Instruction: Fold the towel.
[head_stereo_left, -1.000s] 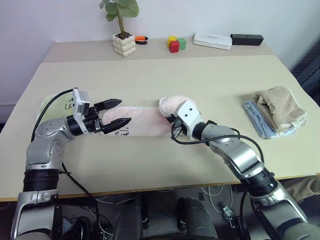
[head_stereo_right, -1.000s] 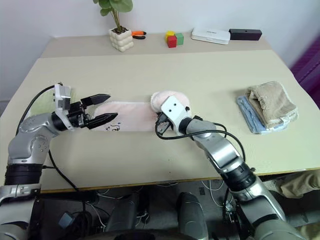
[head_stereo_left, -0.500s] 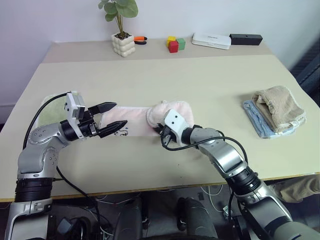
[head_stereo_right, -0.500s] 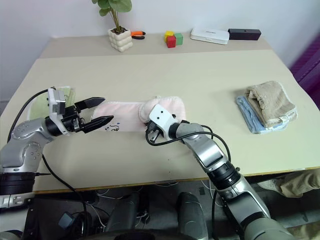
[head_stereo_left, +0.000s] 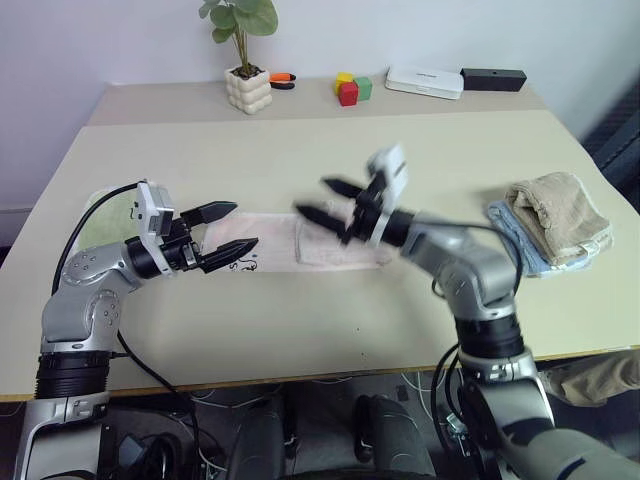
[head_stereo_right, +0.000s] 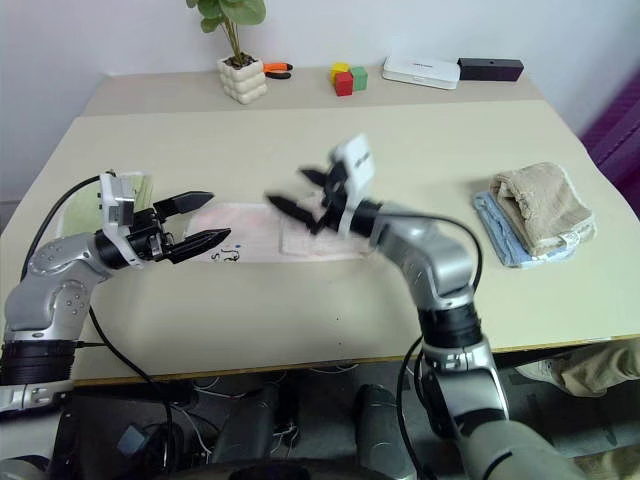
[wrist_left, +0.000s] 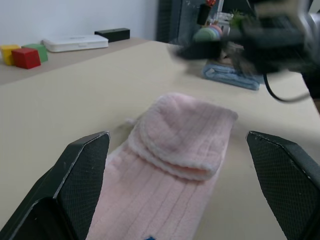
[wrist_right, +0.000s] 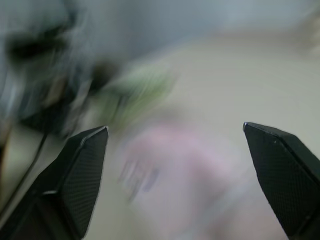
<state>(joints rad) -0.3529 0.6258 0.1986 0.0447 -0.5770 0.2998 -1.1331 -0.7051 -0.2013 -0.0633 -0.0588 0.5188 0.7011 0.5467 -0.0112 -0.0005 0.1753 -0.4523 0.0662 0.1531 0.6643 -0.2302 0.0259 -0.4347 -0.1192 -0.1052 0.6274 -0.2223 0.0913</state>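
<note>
Towel: your pink towel lies on the surface, one end folded over.
Left gripper: fingers spread, empty.
Right gripper: blurred, fingers apparently apart above the fold.

We're seeing the towel showing pale pink with ribbed stripes and white trim, lying between the left jaws; a small dark print is sitting just below those jaws. Red, yellow and green blocks are glowing beyond; the beige-tan towel is topping a blue cloth.
</note>
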